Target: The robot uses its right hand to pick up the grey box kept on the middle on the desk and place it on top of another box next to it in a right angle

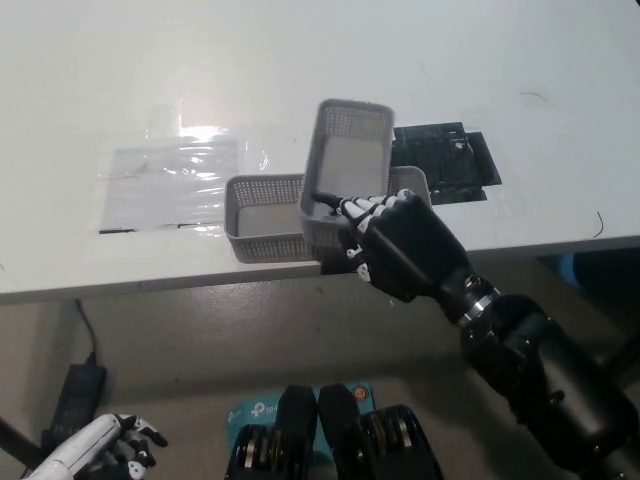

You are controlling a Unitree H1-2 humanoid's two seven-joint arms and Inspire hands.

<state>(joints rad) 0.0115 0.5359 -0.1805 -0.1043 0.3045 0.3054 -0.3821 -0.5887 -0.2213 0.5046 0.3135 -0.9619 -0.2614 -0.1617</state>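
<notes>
Grey box (345,180) sits clamped in the black right hand (392,240), lifted off the white table (300,60) and tilted, its near end in the hand's grip, its far end toward the black mat (450,160). It overlaps the right end of the second grey box (262,215) lying near the table's front edge. The white left hand (100,450) rests at lower left, whether open or closed I cannot tell.

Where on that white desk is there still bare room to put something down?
The whole far half of the desk is bare, and so is the right side past the black mat. The near edge is crowded: plastic sheet, low basket, and the lifted basket in the right hand.
</notes>
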